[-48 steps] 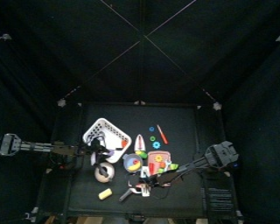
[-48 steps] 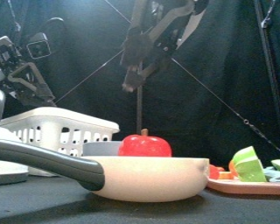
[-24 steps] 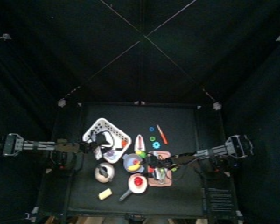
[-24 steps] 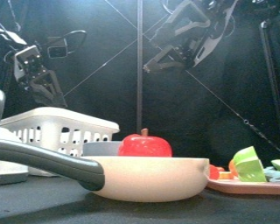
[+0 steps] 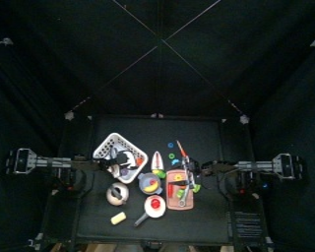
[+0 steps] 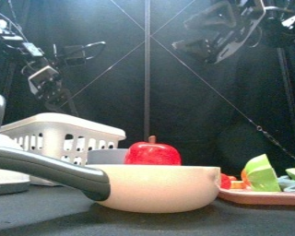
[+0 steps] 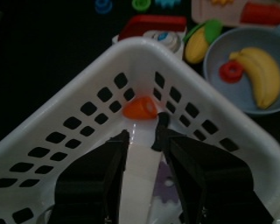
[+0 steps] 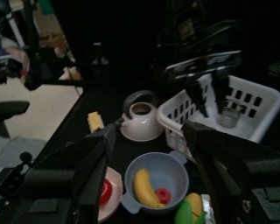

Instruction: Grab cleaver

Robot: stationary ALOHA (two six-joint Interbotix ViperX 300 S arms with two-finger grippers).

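In the left wrist view a pale flat blade with a dark handle [image 7: 161, 131], which I take for the cleaver, lies on the floor of the white basket [image 7: 60, 131] beside an orange piece [image 7: 139, 108]. My left gripper [image 7: 143, 147] hangs open just above it, one jaw on each side, touching nothing. From above, the left gripper [image 5: 105, 157] is over the basket [image 5: 117, 144]. My right gripper [image 5: 207, 169] is open and empty over the table's right part. It shows high at the right in the front view [image 6: 224, 37].
A cream pan [image 6: 162, 189] holding a red apple [image 6: 153, 152] stands at the front edge. A grey-blue bowl [image 8: 154, 179] holds a banana and a red piece. A plate of cut vegetables [image 6: 267, 180] sits at the right. A yellow block [image 5: 118, 218] lies front left.
My right arm has drawn back from over the front middle to the right side. The left gripper has shifted a little over the basket and stays open.
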